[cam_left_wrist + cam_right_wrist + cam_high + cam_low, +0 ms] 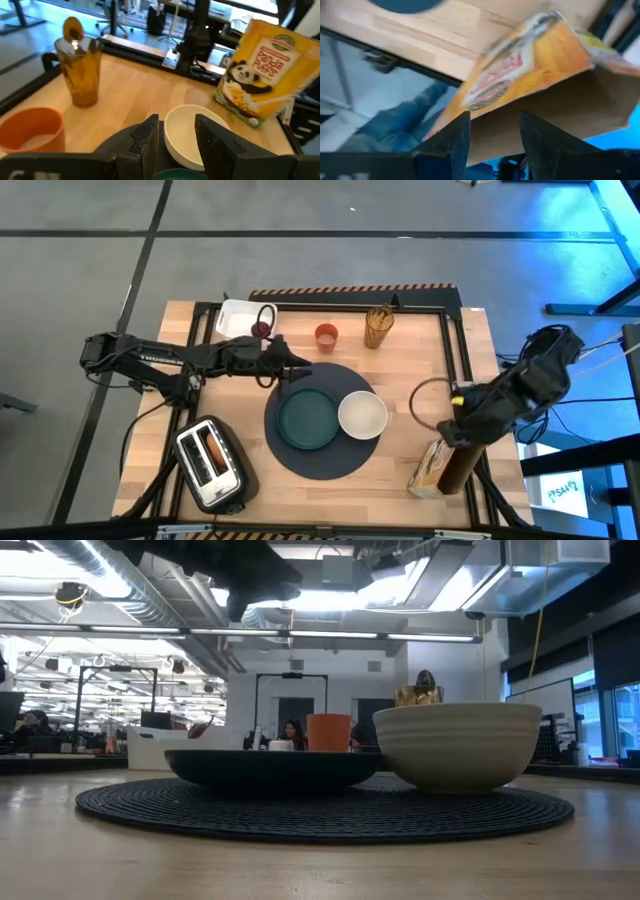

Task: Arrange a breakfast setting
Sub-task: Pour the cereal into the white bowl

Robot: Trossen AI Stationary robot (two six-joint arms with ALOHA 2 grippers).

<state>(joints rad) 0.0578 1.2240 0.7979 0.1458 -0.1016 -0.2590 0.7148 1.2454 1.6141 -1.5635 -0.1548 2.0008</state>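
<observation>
The round dark-grey mat (pixel 325 455) lies mid-table and carries the teal plate (pixel 306 420) and the white bowl (pixel 362 415) side by side. The small orange cup (pixel 326 335) stands behind the mat. A spoon (pixel 73 30) stands in an amber glass (pixel 378 327). The dark red fruit (pixel 262 330) lies in a white tray (pixel 238 318). My left gripper (pixel 303 365) is open and empty (pixel 177 132), above the mat's far left edge. My right gripper (pixel 452 442) is open (pixel 495 135) over a cereal box (pixel 430 470). No ring-shaped bagel shows.
A toaster (pixel 212 463) with a brown piece in one slot stands at the near left. The cereal box (pixel 262 75) stands at the near right, its top flap open (pixel 560 110). A black frame (pixel 455 330) runs round the table's edges. Bare wood lies between the mat and the cup.
</observation>
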